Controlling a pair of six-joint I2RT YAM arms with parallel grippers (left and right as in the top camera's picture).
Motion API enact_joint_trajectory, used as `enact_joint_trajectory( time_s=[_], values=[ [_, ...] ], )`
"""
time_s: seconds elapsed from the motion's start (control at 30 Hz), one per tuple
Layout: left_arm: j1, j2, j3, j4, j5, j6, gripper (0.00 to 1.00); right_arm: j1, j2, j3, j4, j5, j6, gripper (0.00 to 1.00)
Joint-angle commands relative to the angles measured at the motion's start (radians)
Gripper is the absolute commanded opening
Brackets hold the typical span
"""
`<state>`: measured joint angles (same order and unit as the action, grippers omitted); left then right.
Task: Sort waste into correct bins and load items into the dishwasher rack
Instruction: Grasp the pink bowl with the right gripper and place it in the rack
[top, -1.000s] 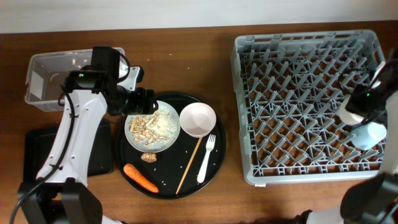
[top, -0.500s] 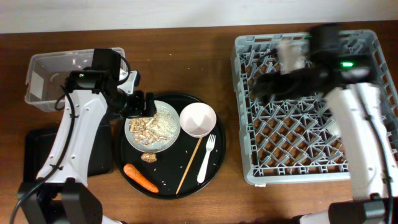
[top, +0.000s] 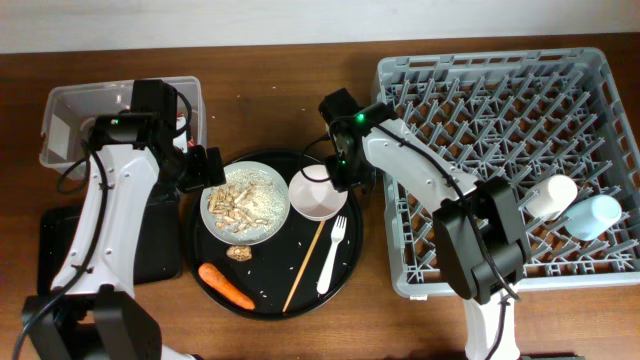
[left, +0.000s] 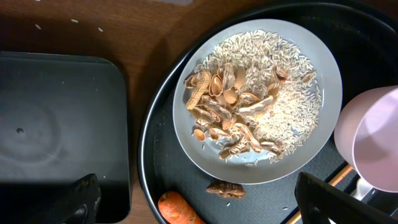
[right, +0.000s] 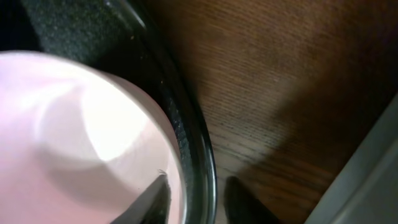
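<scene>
The left tool (top: 205, 171) hung released, its fingers (left: 84, 196) spread wide, just beside the left edge of the white plate (top: 270, 222). The plate lay on the round black tray (top: 350, 262) and carried a heap of rice and peanut shells (left: 242, 112). Below the plate on the same tray lay a brown food chunk (top: 238, 253) and, nearer the front edge, the carrot (top: 226, 286).

The right tool (top: 336, 177) was at the upper right rim of the pale pink bowl (top: 316, 194), which stood on the round tray touching the plate's right side. In the right wrist view one finger (right: 152, 198) sat over the inside of the bowl and the other outside it, above the tray's rim, with a clear gap between them, so the tool was parted and not clenched on the bowl.

The chopstick (top: 304, 264) and the white fork (top: 330, 256) lay side by side on the tray below the bowl.

The dishwasher rack (top: 470, 100) stood at the right of the table (top: 270, 120). The small white cup (top: 553, 197) and the light blue cup (top: 592, 216) lay in it near its right side. The clear tub (top: 70, 115) stood at the far left, with the black rectangular tray (top: 60, 250) in front of it.
</scene>
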<state>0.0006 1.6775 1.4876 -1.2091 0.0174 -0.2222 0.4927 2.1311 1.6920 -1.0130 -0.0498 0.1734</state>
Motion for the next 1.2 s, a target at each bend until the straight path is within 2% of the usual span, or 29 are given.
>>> enact_joint_trajectory(
  time_s=[0.0, 0.03, 0.13, 0.17, 0.2, 0.27, 0.33, 0.4, 0.43, 0.5, 0.6, 0.67, 0.87, 1.0, 1.07, 1.13, 1.17],
  values=[
    [0.003, 0.002, -0.001, 0.000, -0.014, -0.009, 0.99, 0.006, 0.010, 0.006, -0.003, -0.014, 0.005, 0.24],
    [0.003, 0.002, -0.001, 0.000, -0.014, -0.009, 0.99, 0.006, 0.011, 0.006, -0.004, -0.030, 0.005, 0.15],
    [0.003, 0.002, -0.001, -0.001, -0.014, -0.009, 0.99, 0.006, 0.019, 0.006, -0.024, -0.040, 0.004, 0.14],
    [0.003, 0.002, -0.001, -0.001, -0.014, -0.009, 0.99, 0.005, 0.021, 0.006, -0.027, -0.045, 0.005, 0.11],
    [0.003, 0.002, -0.001, -0.001, -0.014, -0.009, 0.99, 0.005, 0.020, 0.006, -0.027, -0.045, 0.005, 0.04],
    [0.003, 0.002, -0.001, 0.000, -0.014, -0.009, 0.99, 0.002, 0.012, 0.019, -0.045, -0.044, 0.005, 0.04],
    [0.003, 0.002, -0.001, 0.000, -0.014, -0.009, 0.99, -0.032, -0.056, 0.157, -0.140, -0.005, 0.003, 0.04],
    [0.003, 0.002, -0.001, 0.000, -0.015, -0.009, 0.99, -0.094, -0.180, 0.375, -0.279, 0.221, 0.000, 0.04],
    [0.003, 0.002, -0.001, 0.000, -0.015, -0.009, 0.99, -0.144, -0.261, 0.420, -0.305, 0.455, 0.000, 0.04],
    [0.003, 0.002, -0.001, 0.000, -0.015, -0.009, 0.99, -0.238, -0.306, 0.419, -0.311, 0.747, 0.001, 0.04],
    [0.003, 0.002, -0.001, 0.000, -0.014, -0.010, 0.99, -0.387, -0.278, 0.382, -0.301, 1.154, 0.220, 0.04],
    [0.003, 0.002, -0.001, 0.000, -0.014, -0.010, 0.99, -0.471, -0.209, 0.359, -0.267, 1.260, 0.229, 0.04],
    [0.002, 0.002, -0.001, 0.000, 0.005, -0.010, 0.99, -0.516, 0.076, 0.345, -0.256, 1.315, 0.229, 0.04],
    [0.002, 0.002, -0.001, 0.000, 0.005, -0.010, 0.99, -0.464, 0.101, 0.286, -0.247, 1.314, 0.253, 0.04],
    [0.003, 0.002, -0.001, 0.000, 0.005, -0.010, 0.99, -0.427, 0.101, 0.286, -0.254, 1.247, 0.251, 0.05],
    [0.002, 0.002, -0.001, 0.000, 0.005, -0.010, 0.99, -0.408, 0.101, 0.286, -0.272, 1.142, 0.251, 0.15],
    [0.002, 0.002, -0.001, 0.000, 0.005, -0.010, 0.99, -0.400, 0.101, 0.286, -0.309, 1.093, 0.251, 0.30]
  ],
)
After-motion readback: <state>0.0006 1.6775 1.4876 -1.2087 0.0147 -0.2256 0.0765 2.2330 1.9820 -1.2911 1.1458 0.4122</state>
